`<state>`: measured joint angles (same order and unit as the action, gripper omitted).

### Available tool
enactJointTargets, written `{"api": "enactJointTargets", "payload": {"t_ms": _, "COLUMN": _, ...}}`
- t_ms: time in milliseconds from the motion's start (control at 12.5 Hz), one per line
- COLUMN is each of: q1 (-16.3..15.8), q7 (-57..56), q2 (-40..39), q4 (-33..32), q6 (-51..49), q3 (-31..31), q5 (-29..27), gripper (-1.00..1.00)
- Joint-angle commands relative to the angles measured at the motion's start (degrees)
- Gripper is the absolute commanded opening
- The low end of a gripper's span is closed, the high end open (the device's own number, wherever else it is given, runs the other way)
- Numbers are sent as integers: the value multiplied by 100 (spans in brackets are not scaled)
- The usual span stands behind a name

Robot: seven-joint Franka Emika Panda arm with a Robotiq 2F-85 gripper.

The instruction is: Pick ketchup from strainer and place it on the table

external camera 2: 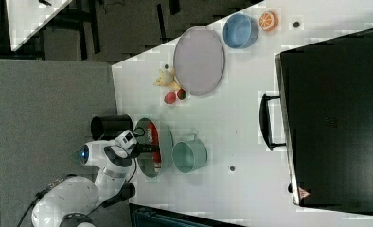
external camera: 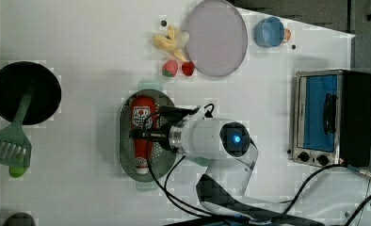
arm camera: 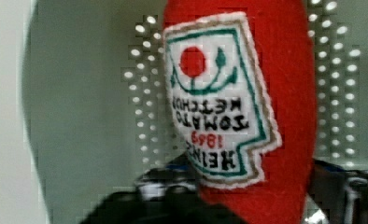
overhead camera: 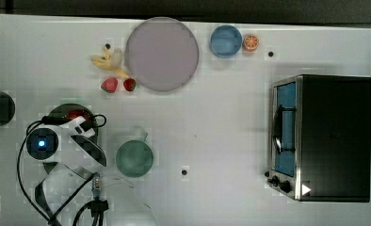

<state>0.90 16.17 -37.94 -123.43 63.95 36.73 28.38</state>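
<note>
Partly hidden, the end effector point(external camera: 143, 135) straddles the ketchup point(external camera: 141, 123) in the strainer point(external camera: 126, 150), grip unclear.

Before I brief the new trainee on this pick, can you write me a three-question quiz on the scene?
1. True or false: the ketchup lies inside the strainer.
2. In the top view, what stands just right of the arm? A) green cup B) blue bowl C) toaster oven
3. Fill in: two red ___ lie beside the big round plate.

Key: 1 true; 2 A; 3 strawberries.
</note>
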Motion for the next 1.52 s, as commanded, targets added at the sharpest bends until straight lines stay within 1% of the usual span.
{"api": "enactJointTargets", "payload": {"t_ms": 80, "q1": -139, "q7": 325, "q2": 175, "q4": 95, "q6": -43, "q3": 105, "q5": 21, "gripper": 16}}
{"api": "enactJointTargets", "payload": {"t_ms": 240, "q1": -132, "q7": 325, "q2": 366, "q4": 62, "q6": -208, "q3": 138, "q5": 7, "gripper": 16}}
{"api": "enactJointTargets", "payload": {"t_ms": 400, "q1": -84, "q7": 326, "q2": 735, "q4": 66, "q6": -703, "q3": 292, "q5": -101, "gripper": 16}}
{"api": "enactJointTargets", "payload": {"t_ms": 480, "q1": -34, "q7": 325, "q2": 968, "q4": 87, "q6": -922, "q3": 403, "q5": -334, "gripper": 16}}
{"api": "enactJointTargets", "payload": {"t_ms": 720, "q1": 149, "q7": 276, "q2": 1772, "q4": 313, "q6": -1462, "q3": 648, "q5": -1373, "gripper": 16}}
{"api": "enactJointTargets", "payload": {"t_ms": 960, "q1": 355, "q7": -63, "q2": 2292, "q4": 941, "q6": -2625, "q3": 607, "q5": -1999, "gripper": 16}}
{"api": "enactJointTargets", "payload": {"t_ms": 1120, "q1": 562, "q7": -352, "q2": 2358, "q4": 1520, "q6": -3559, "q3": 503, "q5": -2279, "gripper": 16}}
{"api": "enactJointTargets", "payload": {"t_ms": 1280, "q1": 771, "q7": -843, "q2": 2356, "q4": 2021, "q6": -4240, "q3": 261, "q5": -2322, "gripper": 16}}
{"api": "enactJointTargets", "payload": {"t_ms": 1440, "q1": 973, "q7": -1565, "q2": 2355, "q4": 2321, "q6": -4565, "q3": -100, "q5": -2320, "gripper": 16}}
{"api": "enactJointTargets", "payload": {"t_ms": 1520, "q1": 1068, "q7": -2044, "q2": 2357, "q4": 2367, "q6": -4577, "q3": -303, "q5": -2313, "gripper": 16}}
